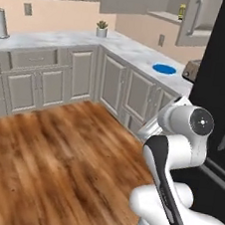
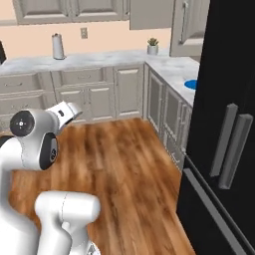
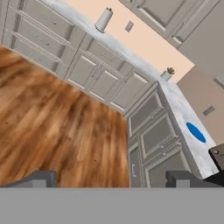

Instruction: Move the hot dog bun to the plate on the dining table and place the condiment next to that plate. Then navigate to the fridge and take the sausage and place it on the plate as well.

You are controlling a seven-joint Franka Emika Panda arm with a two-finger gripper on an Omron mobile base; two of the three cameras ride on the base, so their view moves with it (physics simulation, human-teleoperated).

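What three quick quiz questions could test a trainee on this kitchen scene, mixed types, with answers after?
1. True or false: the fridge doors are shut.
2. What stands in the corner of the wall counter? A) potted plant B) kettle C) fruit bowl
3. Fill in: the plate on the counter near the fridge is coloured ____.

Key:
1. True; the grey handles lie against closed black doors.
2. A, the small potted plant.
3. Blue; the blue plate lies flat. The pincer is open and holds nothing.
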